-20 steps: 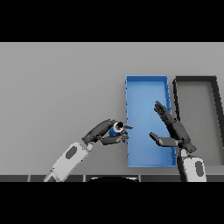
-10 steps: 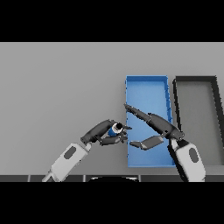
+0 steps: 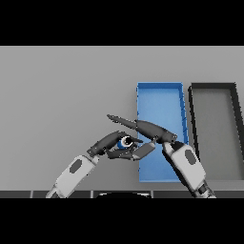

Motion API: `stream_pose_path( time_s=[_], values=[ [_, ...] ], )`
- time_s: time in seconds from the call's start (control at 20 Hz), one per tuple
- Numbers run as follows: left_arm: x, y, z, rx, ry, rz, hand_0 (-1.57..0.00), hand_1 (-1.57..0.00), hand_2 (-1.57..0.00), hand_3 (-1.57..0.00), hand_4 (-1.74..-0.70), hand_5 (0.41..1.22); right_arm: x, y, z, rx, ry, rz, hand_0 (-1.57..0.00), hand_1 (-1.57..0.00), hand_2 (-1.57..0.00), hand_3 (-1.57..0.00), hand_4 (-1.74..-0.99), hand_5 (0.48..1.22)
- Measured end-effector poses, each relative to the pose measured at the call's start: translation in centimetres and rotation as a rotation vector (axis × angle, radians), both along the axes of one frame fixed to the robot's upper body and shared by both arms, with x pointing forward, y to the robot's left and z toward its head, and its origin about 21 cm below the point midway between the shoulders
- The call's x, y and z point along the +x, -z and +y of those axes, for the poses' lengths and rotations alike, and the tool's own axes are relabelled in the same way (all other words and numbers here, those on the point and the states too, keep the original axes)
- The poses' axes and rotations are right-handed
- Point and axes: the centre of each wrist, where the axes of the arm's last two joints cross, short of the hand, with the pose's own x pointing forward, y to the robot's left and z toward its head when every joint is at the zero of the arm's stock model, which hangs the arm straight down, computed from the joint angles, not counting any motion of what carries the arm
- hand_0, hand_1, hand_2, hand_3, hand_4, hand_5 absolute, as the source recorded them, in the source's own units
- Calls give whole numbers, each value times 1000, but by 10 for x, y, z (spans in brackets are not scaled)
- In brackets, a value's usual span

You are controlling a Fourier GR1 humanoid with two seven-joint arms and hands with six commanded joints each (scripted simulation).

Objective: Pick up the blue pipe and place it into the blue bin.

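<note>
A plain grey table fills the view, carrying two long bins set side by side toward the right: one blue bin and, just beside it on its right, one dark grey bin of much the same shape. There is one blue pipe, a short piece seen end-on, held above the table just left of the blue bin's lower left edge. The left hand reaches in from the lower left with its fingers and thumb curled round the pipe. The right hand comes in from the lower right across the blue bin's near end, its fingers stretched out straight toward the left, one lying above the pipe and another below it, close against the left hand. The right forearm covers part of the blue bin's floor.
</note>
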Motion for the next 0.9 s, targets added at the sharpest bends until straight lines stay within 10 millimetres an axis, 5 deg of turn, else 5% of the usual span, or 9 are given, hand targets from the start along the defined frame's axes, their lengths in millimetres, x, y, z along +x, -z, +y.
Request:
stream_pose_path(
  time_s=[0.05,0.15,0.25,0.3,0.4,0.55,0.7,0.9],
  values=[
    [-1,2,-2,4,7,23,-1571,-1571,-1571,-1484,-1736,1221,5,-2,2,2,-11,-1,-53,-84,-102,-46,-1245,506],
    [3,1,3,18,-5,6,-1182,-1078,-1063,-1030,-1682,1221,11,-7,12,-15,-49,-6,-345,-375,-379,-296,-1335,507],
    [3,-1,5,208,13,34,-818,-706,-680,-659,-1480,1221,14,-10,22,-45,-79,-7,-718,-699,-739,-635,-1430,522],
    [2,-1,5,224,10,32,-776,-706,-686,-583,-1533,1221,14,-11,27,-41,-96,-13,-888,-873,-905,-768,-1486,550],
    [4,-1,-1,184,-25,18,-1063,-1017,-969,-939,-1607,1221,15,-6,33,19,-153,13,-1134,-1124,-1145,-957,-1562,666],
    [3,-1,-3,38,-15,21,-1311,-1287,-1186,-1247,-1673,1221,10,3,31,21,-171,90,-1347,-1342,-1353,-1257,-1469,905],
    [4,2,-2,-25,-14,30,-1438,-1426,-1348,-1405,-1706,1221,10,4,34,42,-163,23,-1456,-1454,-1459,-1410,-1447,1059],
    [4,2,-1,-29,-15,35,-1516,-1512,-1388,-1503,-1727,1221,9,2,33,18,-159,-17,-1524,-1523,-1525,-1505,-1475,1155]
  ],
)
